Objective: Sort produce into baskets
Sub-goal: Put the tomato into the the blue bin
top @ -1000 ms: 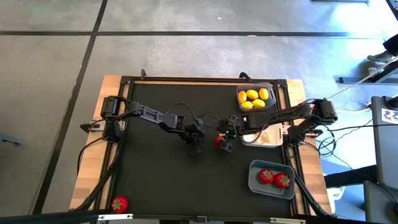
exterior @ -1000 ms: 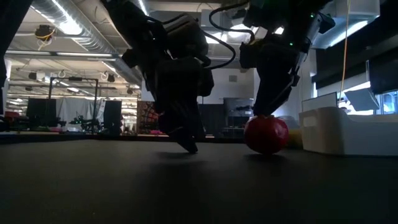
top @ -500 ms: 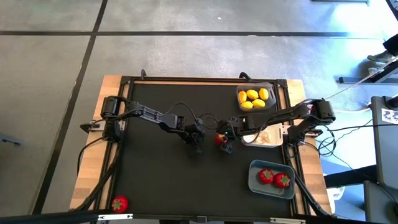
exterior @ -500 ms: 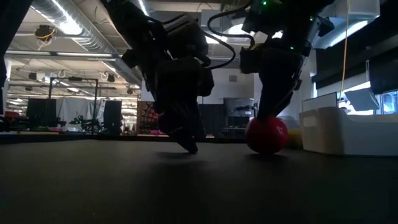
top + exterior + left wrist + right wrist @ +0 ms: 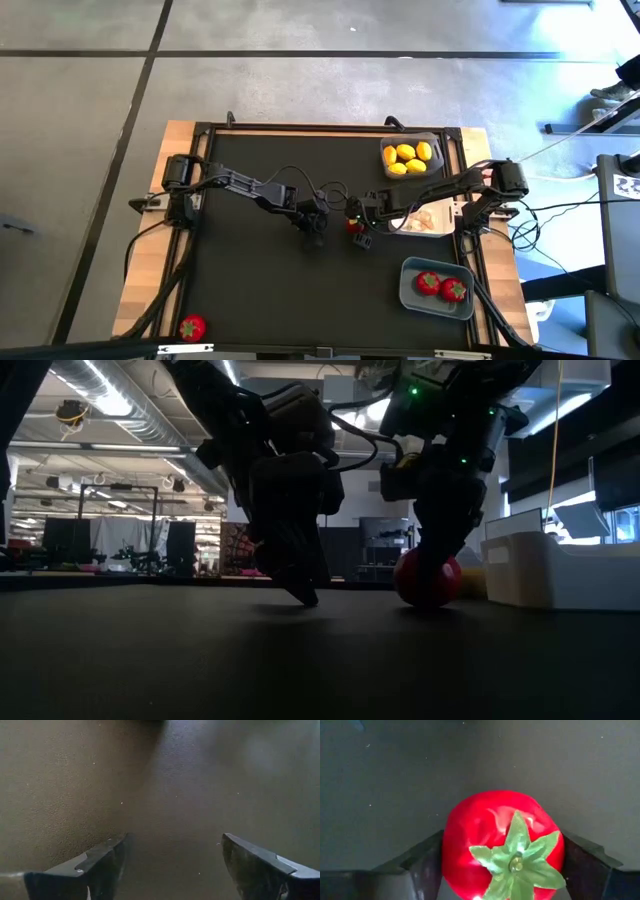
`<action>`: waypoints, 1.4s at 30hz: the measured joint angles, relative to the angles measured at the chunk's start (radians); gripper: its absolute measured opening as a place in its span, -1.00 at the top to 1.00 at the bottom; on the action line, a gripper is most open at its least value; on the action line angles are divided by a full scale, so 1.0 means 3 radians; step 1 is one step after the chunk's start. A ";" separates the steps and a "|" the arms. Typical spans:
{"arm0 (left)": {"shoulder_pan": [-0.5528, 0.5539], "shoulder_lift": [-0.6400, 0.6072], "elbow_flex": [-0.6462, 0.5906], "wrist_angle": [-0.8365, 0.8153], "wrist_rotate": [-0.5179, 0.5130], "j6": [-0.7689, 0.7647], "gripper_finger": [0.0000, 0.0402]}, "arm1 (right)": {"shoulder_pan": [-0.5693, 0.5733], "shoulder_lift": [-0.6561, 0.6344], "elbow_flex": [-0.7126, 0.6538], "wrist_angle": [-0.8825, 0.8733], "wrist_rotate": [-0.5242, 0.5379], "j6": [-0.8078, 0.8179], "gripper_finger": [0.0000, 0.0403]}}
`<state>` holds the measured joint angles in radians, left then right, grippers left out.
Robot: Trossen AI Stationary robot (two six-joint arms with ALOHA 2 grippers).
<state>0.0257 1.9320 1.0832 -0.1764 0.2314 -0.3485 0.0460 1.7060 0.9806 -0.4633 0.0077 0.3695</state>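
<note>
A red tomato with a green top (image 5: pixel 502 847) sits on the black mat near the table's middle (image 5: pixel 353 226); in the low view (image 5: pixel 427 578) its underside rests on the mat. My right gripper (image 5: pixel 360 232) is open and points down over it, one finger on each side (image 5: pixel 427 860). My left gripper (image 5: pixel 315 230) is open and empty just left of the tomato, its fingertips (image 5: pixel 305 595) close to the mat. The dark grey basket (image 5: pixel 436 166) holds lemons (image 5: pixel 408 158). The white basket (image 5: pixel 432 230) and the blue-grey basket (image 5: pixel 410 292) stand at the right. My right gripper comes at the tomato from above, and its two fingers (image 5: pixel 582 862) stand at the tomato's two opposite sides (image 5: pixel 451 845). I cannot tell whether they touch it. The tomato sits on the mat with its green top up.
The blue-grey basket holds two tomatoes (image 5: pixel 440 287). Pale bulbs (image 5: pixel 428 220) lie in the white basket. Another tomato (image 5: pixel 192 326) lies at the table's near left corner. The mat's left (image 5: pixel 250 270) is bare. Cables run along both arms.
My right gripper has come down from just above the tomato until its fingers stand around it, and has shifted slightly toward the table's left. The tomato has stayed on the mat.
</note>
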 joint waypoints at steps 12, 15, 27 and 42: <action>0.0006 0.0000 0.0001 -0.0003 0.0014 -0.0012 -0.58 | 0.0180 -0.0292 0.0125 -0.0515 -0.0043 -0.0002 -0.51; 0.0006 0.0001 0.0001 -0.0002 0.0014 -0.0001 -0.58 | 0.0323 -0.0374 0.0222 -0.0832 -0.0066 0.0064 -0.48; 0.0000 0.0001 0.0001 0.0001 0.0012 0.0062 -0.58 | 0.1239 -0.0825 0.0291 -0.1440 -0.0200 0.0748 -0.48; 0.0000 0.0003 0.0001 0.0035 0.0013 0.0048 -0.58 | 0.2583 -0.1203 0.0295 -0.1563 0.0595 0.2208 -0.53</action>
<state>0.0257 1.9327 1.0836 -0.1661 0.2352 -0.3340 0.8208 1.3451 1.0691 -0.9323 0.1860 1.0318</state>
